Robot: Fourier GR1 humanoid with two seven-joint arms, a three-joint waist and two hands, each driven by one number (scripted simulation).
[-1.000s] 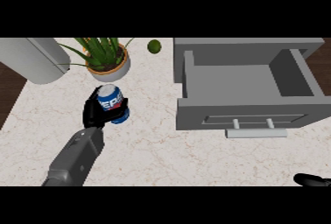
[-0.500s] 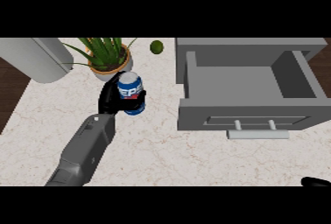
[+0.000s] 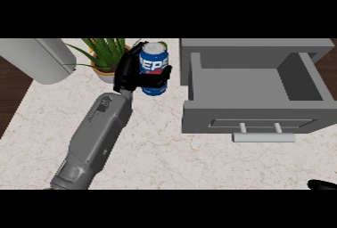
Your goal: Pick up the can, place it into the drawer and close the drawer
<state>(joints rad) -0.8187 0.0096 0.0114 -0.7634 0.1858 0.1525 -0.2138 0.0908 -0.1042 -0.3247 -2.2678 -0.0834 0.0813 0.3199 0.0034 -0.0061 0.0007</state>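
From the head view, looking steeply down, a pale marbled counter (image 3: 164, 160) fills most of the scene. Toward its left half the left hand (image 3: 128, 75) has its black fingers and thumb curled round a blue Pepsi can (image 3: 154, 68), which stands upright in the grasp, its silver top showing. The grey forearm (image 3: 95, 138) runs from the lower edge up to that hand. The can sits just left of the open grey drawer (image 3: 253, 84), near its left wall but outside it, not over the compartment. The drawer is pulled out from its cabinet, its inside bare grey, with a pale bar handle (image 3: 263, 137) on its front face. Behind the hand and can stands a potted plant (image 3: 105, 55) with long green leaves in a tan pot. At the far left stands a large pale grey cylinder (image 3: 39, 58), upright, reaching the counter's edge. At the lower right corner only a black sliver of the right hand (image 3: 322, 185) shows; whether its fingers are apart or together cannot be told.
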